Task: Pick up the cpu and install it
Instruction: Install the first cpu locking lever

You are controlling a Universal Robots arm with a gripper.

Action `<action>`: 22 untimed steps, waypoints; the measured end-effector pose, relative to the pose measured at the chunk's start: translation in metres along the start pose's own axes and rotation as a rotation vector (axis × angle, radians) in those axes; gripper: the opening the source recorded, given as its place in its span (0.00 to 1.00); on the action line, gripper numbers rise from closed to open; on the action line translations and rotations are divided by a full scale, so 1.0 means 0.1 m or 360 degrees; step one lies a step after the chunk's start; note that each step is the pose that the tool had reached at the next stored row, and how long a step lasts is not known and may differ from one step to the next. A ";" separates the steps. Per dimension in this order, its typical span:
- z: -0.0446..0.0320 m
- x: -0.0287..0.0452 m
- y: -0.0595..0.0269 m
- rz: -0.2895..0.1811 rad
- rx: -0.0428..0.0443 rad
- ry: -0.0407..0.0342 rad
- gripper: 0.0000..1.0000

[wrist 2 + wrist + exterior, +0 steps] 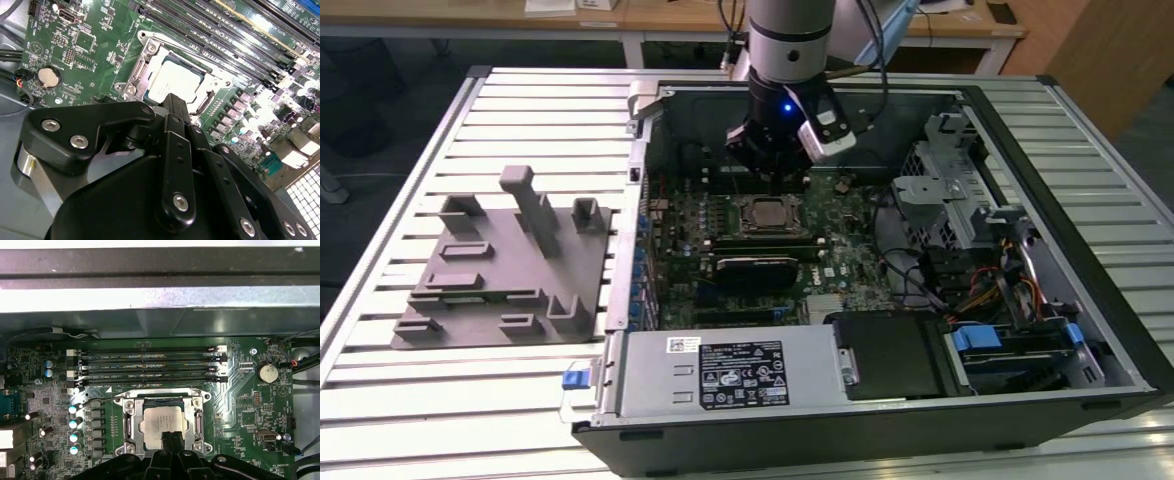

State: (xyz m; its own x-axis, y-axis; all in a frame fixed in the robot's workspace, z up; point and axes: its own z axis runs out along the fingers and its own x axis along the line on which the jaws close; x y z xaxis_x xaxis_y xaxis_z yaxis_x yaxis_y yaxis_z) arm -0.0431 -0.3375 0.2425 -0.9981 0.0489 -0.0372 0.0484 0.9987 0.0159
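Observation:
The cpu [159,419], a flat silver square, lies flat in its metal-framed socket [129,422] on the green motherboard inside the open computer case. In the exterior view the cpu [767,212] sits just below my gripper [774,188], which hangs straight down over it. In both wrist views the two black fingers [167,440] are pressed together over one edge of the chip, with nothing between them. The second wrist view shows the gripper [175,102] covering part of the cpu [170,80]. I cannot tell whether the fingertips touch the chip.
Memory slots [150,365] run beside the socket, and a coin battery [267,372] sits nearby. A black block [754,268] lies on the board near the socket. A grey fixture tray [494,270] with upright posts stands on the slatted table at the exterior view's left. Drive cage [947,190] and cables crowd the right.

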 end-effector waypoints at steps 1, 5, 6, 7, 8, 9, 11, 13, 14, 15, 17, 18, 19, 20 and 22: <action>-0.001 0.000 0.000 0.0000 0.0000 0.0000 0.11; -0.004 0.000 0.000 0.0000 0.0000 0.0000 0.11; -0.004 0.001 0.000 0.0000 0.0000 0.0000 0.11; -0.004 0.004 0.000 0.0000 0.0000 0.0000 0.11; -0.005 0.008 0.000 0.0000 0.0000 0.0000 0.11; -0.005 0.014 -0.001 0.0000 0.0000 0.0000 0.11; -0.006 0.035 -0.002 0.0000 0.0000 0.0000 0.11; -0.006 0.061 -0.003 0.0000 0.0000 0.0000 0.11; -0.007 0.072 -0.003 0.0000 0.0000 0.0000 0.11; -0.008 0.086 -0.004 0.0000 0.0000 0.0000 0.11; -0.009 0.118 -0.006 0.0000 0.0000 0.0000 0.11; -0.009 0.135 -0.007 0.0000 0.0000 0.0000 0.11; -0.010 0.152 -0.007 0.0000 0.0000 0.0000 0.11; -0.011 0.170 -0.008 0.0000 0.0000 0.0000 0.11; -0.012 0.222 -0.011 0.0000 0.0000 0.0000 0.11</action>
State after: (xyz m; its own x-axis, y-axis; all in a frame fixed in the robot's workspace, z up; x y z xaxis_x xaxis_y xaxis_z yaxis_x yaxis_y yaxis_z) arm -0.0654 -0.3375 0.2429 -0.9981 0.0489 -0.0372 0.0483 0.9987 0.0160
